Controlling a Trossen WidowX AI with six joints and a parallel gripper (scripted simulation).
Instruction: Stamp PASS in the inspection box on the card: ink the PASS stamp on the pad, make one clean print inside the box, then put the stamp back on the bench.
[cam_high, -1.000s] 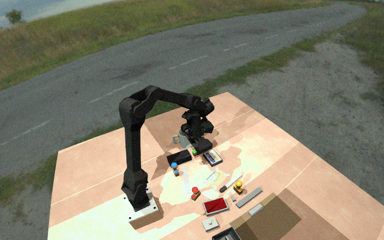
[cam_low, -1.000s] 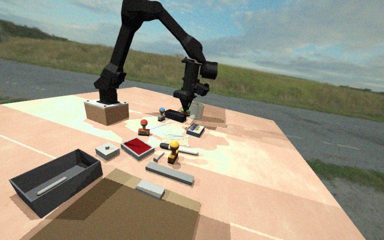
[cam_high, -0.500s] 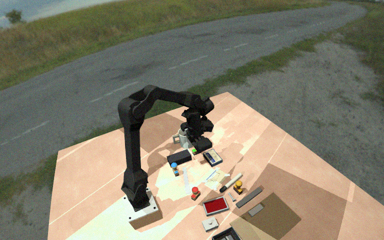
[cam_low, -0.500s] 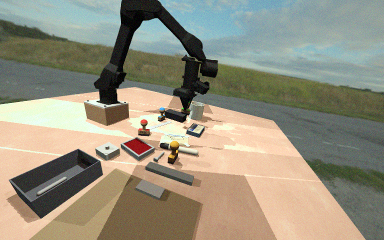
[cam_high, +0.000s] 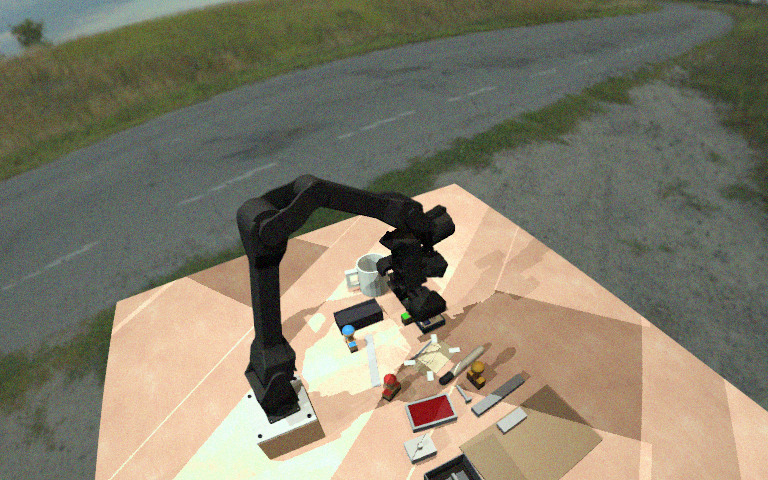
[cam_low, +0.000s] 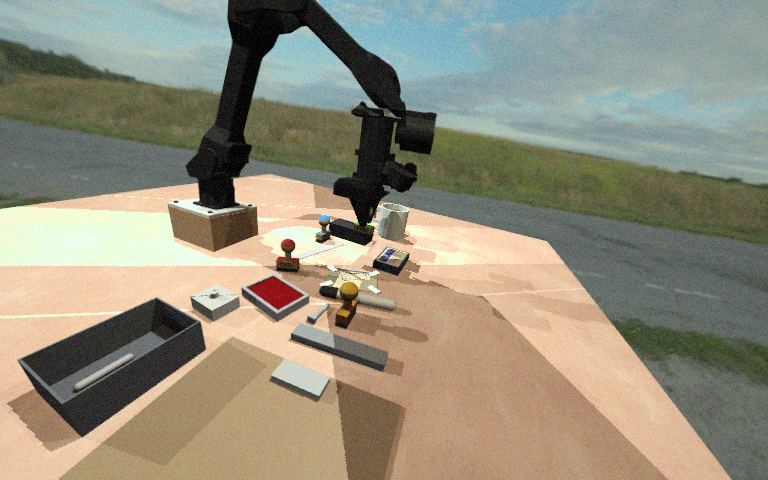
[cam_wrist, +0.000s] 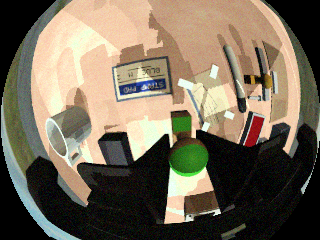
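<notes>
Gripper (cam_low: 362, 221) clamped on green-knobbed stamp (cam_wrist: 187, 158), low, just left of the ink pad (cam_low: 390, 259) | inking, print on card (cam_low: 352, 278) and return seemingly not yet done

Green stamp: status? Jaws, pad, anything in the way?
Gripper shut on green stamp, carried above the bench. Stamp pad just ahead, not inked yet. White mug and black box close beside the path.

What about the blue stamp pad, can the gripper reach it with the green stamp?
Probably yes. The gripper, shut on the green stamp, hangs close to the blue stamp pad, and nothing stands between them.
</notes>
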